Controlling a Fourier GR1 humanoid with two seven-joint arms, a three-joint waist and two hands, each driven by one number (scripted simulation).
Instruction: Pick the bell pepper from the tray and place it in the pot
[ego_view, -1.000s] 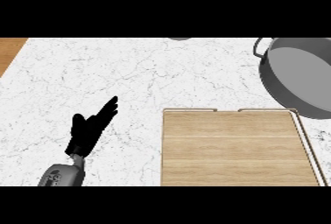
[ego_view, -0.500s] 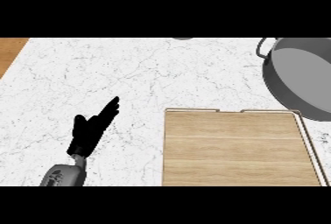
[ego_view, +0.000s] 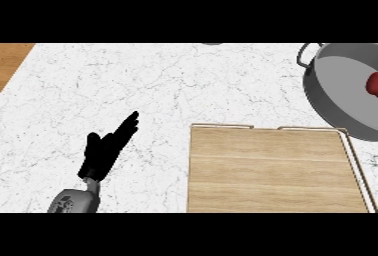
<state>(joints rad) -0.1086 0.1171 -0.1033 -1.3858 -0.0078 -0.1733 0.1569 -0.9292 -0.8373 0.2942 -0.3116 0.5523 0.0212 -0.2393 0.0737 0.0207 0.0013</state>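
- One wooden tray (ego_view: 273, 170), at the lower right of the counter; its far rim shows in two stretches with one gap between them.
- One grey pot (ego_view: 328, 102), cut off by the right edge, with one handle (ego_view: 305, 54) in sight.
- One red bell pepper (ego_view: 373, 84), only a sliver of it showing, inside the pot.
- One black left hand (ego_view: 107, 150) on one grey forearm (ego_view: 74, 201).
- One white marbled counter (ego_view: 148, 85).
- One strip of brown wood (ego_view: 13, 60), at the upper left.
- One small grey object (ego_view: 212, 44) at the top edge, too cut off to name.
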